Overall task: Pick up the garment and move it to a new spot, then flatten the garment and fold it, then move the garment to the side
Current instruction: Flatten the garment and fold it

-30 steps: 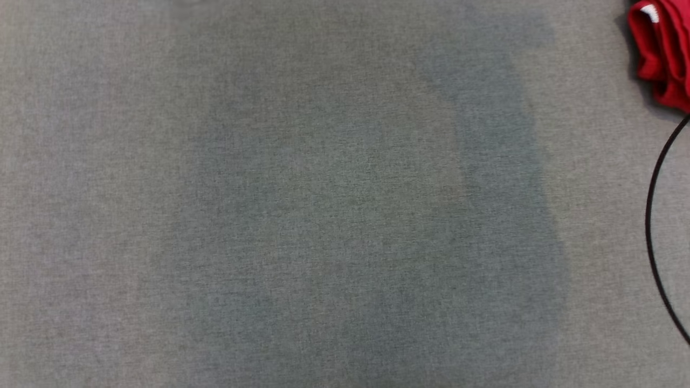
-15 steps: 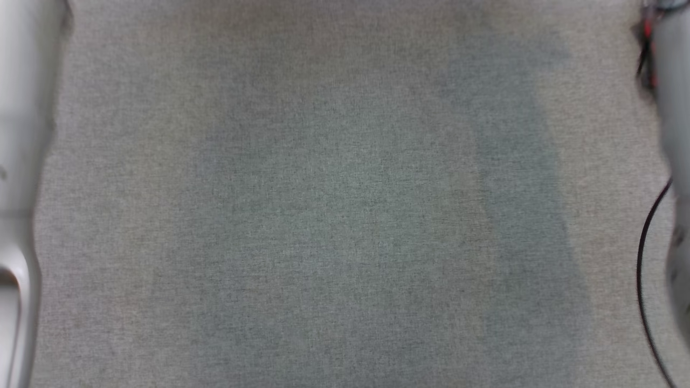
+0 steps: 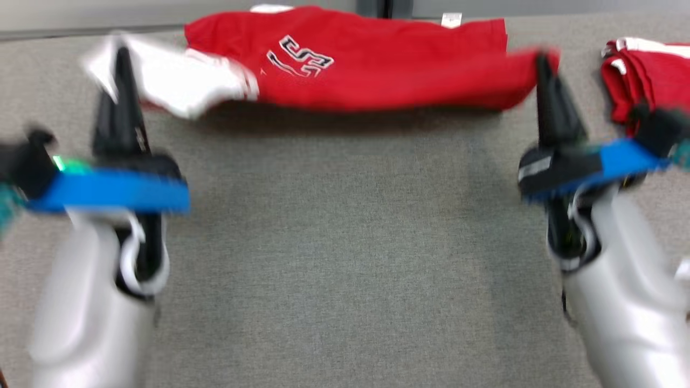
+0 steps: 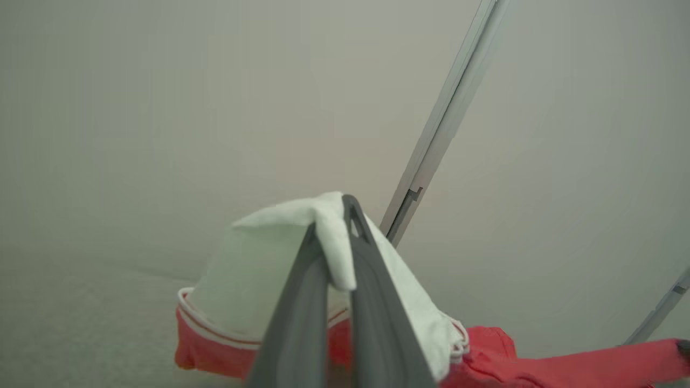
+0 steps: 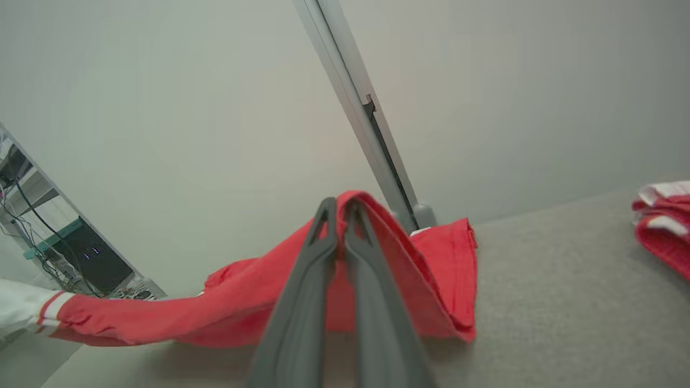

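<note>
The garment (image 3: 377, 70) is a red shirt with a white sleeve and a dark printed number. It hangs stretched between my two grippers above the far part of the grey table (image 3: 345, 258). My left gripper (image 3: 119, 54) is shut on the white sleeve (image 4: 285, 253), and cloth shows pinched between its fingers (image 4: 302, 302). My right gripper (image 3: 540, 59) is shut on the red hem at the other end, where the red cloth (image 5: 415, 264) drapes over the fingers (image 5: 307, 291).
A second red and white garment (image 3: 647, 81) lies bunched at the table's far right, also seen as a pile (image 5: 666, 221) in the right wrist view. A pale wall with a metal rail (image 5: 356, 113) stands behind the table. A rack with cables (image 5: 64, 242) stands far left.
The head view has shifted: the bare table gave way to both arms and the stretched garment. The arms came in from the sides half a second ago and now hold the shirt up.
</note>
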{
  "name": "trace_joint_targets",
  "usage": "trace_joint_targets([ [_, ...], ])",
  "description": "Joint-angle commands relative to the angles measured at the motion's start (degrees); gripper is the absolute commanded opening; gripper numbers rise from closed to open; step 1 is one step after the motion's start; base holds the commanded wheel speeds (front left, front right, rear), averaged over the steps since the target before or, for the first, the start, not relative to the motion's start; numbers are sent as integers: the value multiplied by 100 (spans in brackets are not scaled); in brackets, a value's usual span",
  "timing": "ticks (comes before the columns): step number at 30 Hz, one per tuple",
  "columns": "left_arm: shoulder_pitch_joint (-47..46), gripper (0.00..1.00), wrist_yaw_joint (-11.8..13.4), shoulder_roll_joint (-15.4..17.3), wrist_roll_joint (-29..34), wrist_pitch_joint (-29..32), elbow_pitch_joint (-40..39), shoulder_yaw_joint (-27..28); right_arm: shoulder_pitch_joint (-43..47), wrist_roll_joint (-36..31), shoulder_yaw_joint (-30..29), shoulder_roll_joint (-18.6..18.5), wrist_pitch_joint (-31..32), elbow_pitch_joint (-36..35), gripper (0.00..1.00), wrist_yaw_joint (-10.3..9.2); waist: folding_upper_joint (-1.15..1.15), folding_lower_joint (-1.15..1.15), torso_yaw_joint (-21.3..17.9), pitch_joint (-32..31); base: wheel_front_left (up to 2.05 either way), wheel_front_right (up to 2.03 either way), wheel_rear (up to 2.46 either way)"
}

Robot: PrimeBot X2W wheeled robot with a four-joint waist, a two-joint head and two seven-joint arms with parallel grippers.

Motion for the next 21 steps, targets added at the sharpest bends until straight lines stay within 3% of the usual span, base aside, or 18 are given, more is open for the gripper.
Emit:
trace_joint_targets([
  [1, 178, 0, 9, -48, 46, -25, -80, 44, 217, 24, -3, 3, -28, -75, 0, 3, 0, 1, -11, -60, 0, 0, 0],
  [10, 2247, 0, 96, -485, 229, -25, -641, 223, 2123, 212, -109, 91, -29, -578, 0, 3, 0, 1, 87, -567, 0, 0, 0],
  [21, 3723, 0, 49, -796, 334, -26, -617, 183, 3730, 191, -396, 172, 60, -927, 0, 3, 0, 1, 143, -1125, 0, 0, 0],
])
